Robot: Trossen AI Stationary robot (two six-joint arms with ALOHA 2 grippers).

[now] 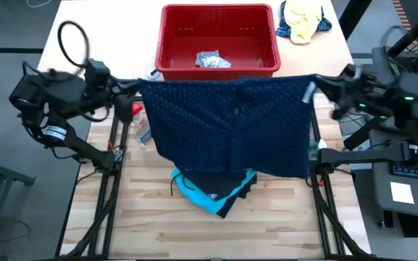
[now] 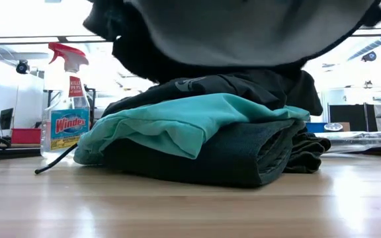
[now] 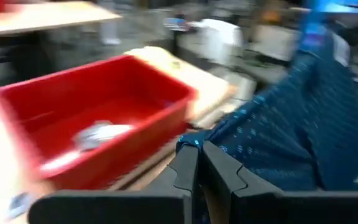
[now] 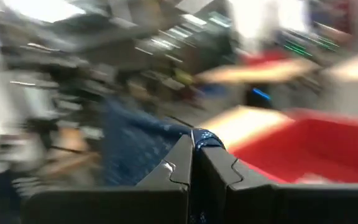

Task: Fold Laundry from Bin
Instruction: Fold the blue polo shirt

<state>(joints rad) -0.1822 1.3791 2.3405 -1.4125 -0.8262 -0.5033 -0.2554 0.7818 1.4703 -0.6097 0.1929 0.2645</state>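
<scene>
You are holding a navy garment with tiny pale dots (image 1: 231, 123) stretched out between both arms, across the middle of the high view. Your left gripper (image 1: 138, 90) is pinching its corner at centre-left of that frame, fingers pressed fully together on the cloth; the left wrist view is showing the dotted fabric (image 3: 291, 130) running away from the closed fingertips (image 3: 188, 165). Your right gripper (image 1: 316, 81) is clamping the opposite corner at centre-right, its jaws likewise shut tight on the fabric (image 4: 135, 146).

The garment is hanging as a broad sheet, its lower edge draping over a stack of folded clothes (image 1: 212, 190) in the lower centre of the high view. In the low view that stack (image 2: 204, 139) is filling the middle of the frame: a bright turquoise piece (image 2: 184, 119) is lying between dark grey and black ones, with the hanging cloth (image 2: 237, 33) looming across the top.

The red plastic rectangular tub (image 1: 218, 41) is sitting at top centre of the high view, just beyond the stretched garment, with one crumpled light grey item (image 1: 212, 61) inside. A yellow-and-blue cloth bundle (image 1: 302, 20) is lying to the tub's right. A spray bottle with a red trigger (image 2: 67, 99) is standing at the left of the low view.
</scene>
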